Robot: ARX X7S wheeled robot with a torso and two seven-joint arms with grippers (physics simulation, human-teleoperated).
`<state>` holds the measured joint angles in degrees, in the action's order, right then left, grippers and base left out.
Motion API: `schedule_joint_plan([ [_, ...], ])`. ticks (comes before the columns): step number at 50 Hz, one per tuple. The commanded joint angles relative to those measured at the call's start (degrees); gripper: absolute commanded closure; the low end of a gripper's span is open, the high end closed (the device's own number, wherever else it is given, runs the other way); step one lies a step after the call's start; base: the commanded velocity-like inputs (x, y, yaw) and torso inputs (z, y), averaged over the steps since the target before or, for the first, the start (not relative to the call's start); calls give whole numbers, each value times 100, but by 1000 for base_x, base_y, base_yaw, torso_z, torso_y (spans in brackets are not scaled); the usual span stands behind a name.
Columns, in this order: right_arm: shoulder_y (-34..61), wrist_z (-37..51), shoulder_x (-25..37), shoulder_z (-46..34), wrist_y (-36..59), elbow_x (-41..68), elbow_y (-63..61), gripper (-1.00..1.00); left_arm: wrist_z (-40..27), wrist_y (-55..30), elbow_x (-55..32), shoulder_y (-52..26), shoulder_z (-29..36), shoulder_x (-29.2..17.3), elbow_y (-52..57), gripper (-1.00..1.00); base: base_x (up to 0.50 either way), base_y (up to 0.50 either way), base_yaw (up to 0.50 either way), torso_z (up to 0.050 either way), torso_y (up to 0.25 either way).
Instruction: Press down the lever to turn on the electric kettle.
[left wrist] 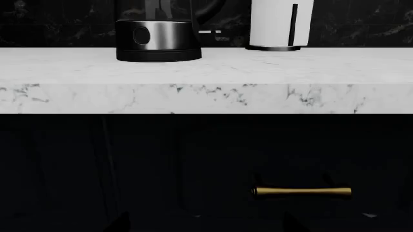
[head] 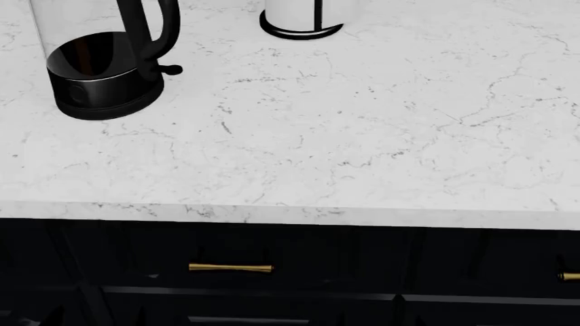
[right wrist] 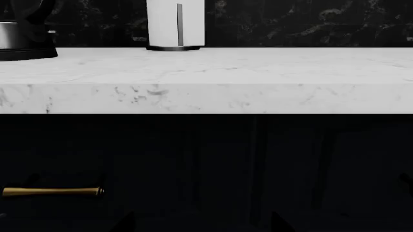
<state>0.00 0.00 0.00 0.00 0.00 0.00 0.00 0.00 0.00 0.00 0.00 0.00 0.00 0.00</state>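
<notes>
The electric kettle [head: 95, 75] stands at the far left of the white marble counter [head: 363, 136], with a clear glass body, black base and curved black handle. Its lever [head: 170, 69], a small black stick with a knob end, juts from the base under the handle. The kettle also shows in the left wrist view [left wrist: 156, 41] and at the edge of the right wrist view [right wrist: 19, 41]. My left gripper [left wrist: 206, 226] and right gripper [right wrist: 203, 224] are both open and empty. They are low in front of the dark cabinet, below the counter edge and well short of the kettle.
A white cylinder with a black ring base [head: 299, 17] stands at the back of the counter, right of the kettle. Dark drawers below the counter carry brass handles [head: 230, 267] [head: 569, 276]. The counter's front edge [left wrist: 206, 99] is ahead of both grippers.
</notes>
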Motion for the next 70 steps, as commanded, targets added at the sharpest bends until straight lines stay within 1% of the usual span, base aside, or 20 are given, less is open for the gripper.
schedule_joint_plan([
  [1,0,72,54,-72,0,54,0,-100,-64,0,-56,0,64,-57,0,-100,0,0,0,0,0],
  [16,15,373,299,-338,96,275,-98,-100,-394,12,-299,-11,276,-283,73,-100,0,0,0,0,0],
  [48,-12,700,565,-619,116,448,-401,-100,-654,-98,-539,106,567,-567,528,-100,0,0,0,50,0],
  [55,10,726,607,-621,96,574,-363,-100,-777,-139,-604,-26,543,-572,308,-100,0,0,0,50,0],
  [58,-4,781,615,-663,69,529,-365,-100,-768,-144,-697,-8,531,-599,378,-100,0,0,0,32,0],
  [70,-16,874,691,-743,102,555,-446,-100,-869,-176,-758,-11,601,-661,423,-100,0,500,0,0,0],
])
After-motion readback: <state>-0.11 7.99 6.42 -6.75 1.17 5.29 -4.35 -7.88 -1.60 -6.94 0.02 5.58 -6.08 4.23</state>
